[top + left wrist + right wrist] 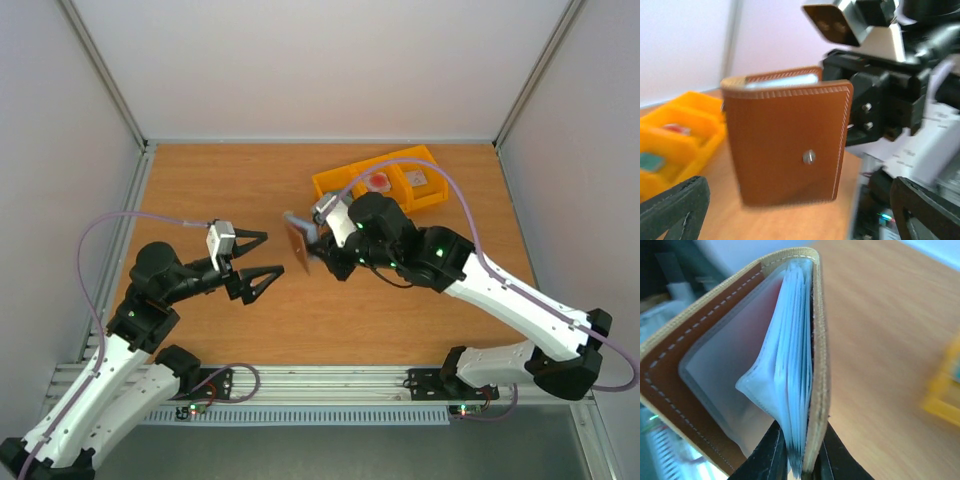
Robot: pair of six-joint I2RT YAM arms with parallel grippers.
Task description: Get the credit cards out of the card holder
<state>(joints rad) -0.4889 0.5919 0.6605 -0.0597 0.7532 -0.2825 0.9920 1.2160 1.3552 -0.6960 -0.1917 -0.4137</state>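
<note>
Top external: the right gripper (312, 252) pinches the card holder (297, 245) upright above the table (200, 190), near the yellow bin (330, 186); the left gripper (262, 256) gapes wide, facing it. Left wrist: its brown cover, close ahead. Right wrist: jaws close on one cover and the pale sleeves.

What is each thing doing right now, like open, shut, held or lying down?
card holder: held up off the table, partly open, snap undone.
right tool: shut on the card holder's edge.
left tool: open, empty, near the card holder, not touching it.
plastic sleeves: fanned out inside; a reddish card seems tucked in.
yellow bin: resting on the table, small items in three compartments.
</note>
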